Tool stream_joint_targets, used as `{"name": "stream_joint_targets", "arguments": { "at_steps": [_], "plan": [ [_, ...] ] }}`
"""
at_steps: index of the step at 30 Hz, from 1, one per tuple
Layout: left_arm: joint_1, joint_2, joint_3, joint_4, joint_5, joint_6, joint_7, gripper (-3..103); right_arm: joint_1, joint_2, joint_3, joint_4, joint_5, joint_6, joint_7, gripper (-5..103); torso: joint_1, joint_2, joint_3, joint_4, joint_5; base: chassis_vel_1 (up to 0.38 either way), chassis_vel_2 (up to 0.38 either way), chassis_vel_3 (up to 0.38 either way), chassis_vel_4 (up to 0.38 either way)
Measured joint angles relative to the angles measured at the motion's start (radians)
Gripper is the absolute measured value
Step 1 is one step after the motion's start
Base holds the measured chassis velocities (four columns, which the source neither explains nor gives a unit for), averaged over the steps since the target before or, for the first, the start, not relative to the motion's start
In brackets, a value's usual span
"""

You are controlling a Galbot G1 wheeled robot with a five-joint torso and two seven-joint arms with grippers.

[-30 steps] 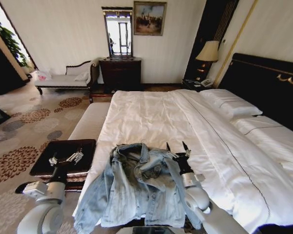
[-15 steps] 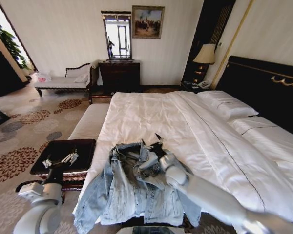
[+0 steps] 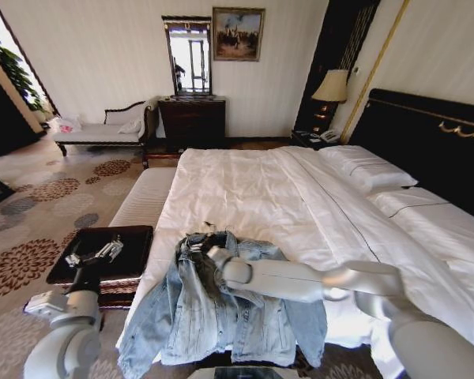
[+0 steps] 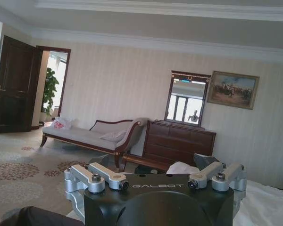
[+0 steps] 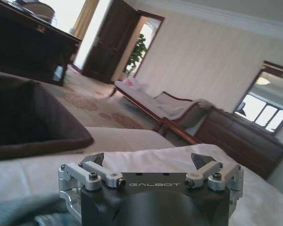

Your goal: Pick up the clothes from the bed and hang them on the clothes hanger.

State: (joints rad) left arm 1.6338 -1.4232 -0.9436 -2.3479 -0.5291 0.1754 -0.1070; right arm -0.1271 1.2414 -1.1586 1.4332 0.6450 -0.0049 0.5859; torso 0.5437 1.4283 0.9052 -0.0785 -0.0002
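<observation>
The light-blue faded denim jacket (image 3: 221,316) lies crumpled at the foot of the wide white-quilted bed (image 3: 261,189) — collar up, hem hanging over the edge. The right gripper (image 3: 208,238) sits at the collar with fingers spread and empty; the left gripper (image 3: 91,254) hovers open above the dark brown open-topped basket (image 3: 103,253).

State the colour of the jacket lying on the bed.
Faded light-blue denim jacket; the head view shows it best.

The head view looks down from above the foot of the bed (image 3: 300,197) toward the far wall. Both wrist views sit low behind their own open jaws, facing that same wall. All three share the chaise longue (image 4: 92,136) and dark dresser (image 3: 193,120), far beyond the jaws.
</observation>
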Motion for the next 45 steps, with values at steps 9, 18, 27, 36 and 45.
{"name": "stream_joint_targets", "arguments": {
  "at_steps": [9,18,27,36,45],
  "plan": [
    [-0.008,0.006,-0.011,0.001,-0.016,0.0,-0.005,100,-0.04,0.107,-0.006,-0.037,0.284,0.019,0.005,100,0.0,0.0,0.0,-0.0004,0.0,0.0,0.0,0.0,0.0],
    [-0.015,0.011,-0.013,0.001,-0.031,-0.001,-0.012,100,-0.079,0.227,-0.012,-0.175,0.33,-0.037,0.15,93,0.0,0.0,0.0,-0.0004,-0.0001,0.0,0.0,0.0,0.0],
    [-0.016,0.031,-0.03,0.004,-0.05,-0.003,-0.013,100,-0.082,0.326,0.001,-0.353,0.336,-0.052,0.148,62,0.0,0.0,0.0,-0.0003,0.0001,0.0,0.0,0.0,0.0],
    [-0.024,0.038,-0.021,0.011,-0.05,-0.003,-0.014,100,-0.098,0.37,0.013,-0.458,0.31,-0.064,0.16,57,0.0,0.0,0.0,-0.0003,0.0001,0.0,0.0,0.0,0.0],
    [-0.028,0.057,-0.028,0.016,-0.064,-0.004,-0.014,100,-0.1,0.368,0.024,-0.456,0.313,-0.117,0.261,44,0.0,0.0,0.0,-0.0003,0.0002,0.0,0.0,0.0,0.0]
  ]
}}
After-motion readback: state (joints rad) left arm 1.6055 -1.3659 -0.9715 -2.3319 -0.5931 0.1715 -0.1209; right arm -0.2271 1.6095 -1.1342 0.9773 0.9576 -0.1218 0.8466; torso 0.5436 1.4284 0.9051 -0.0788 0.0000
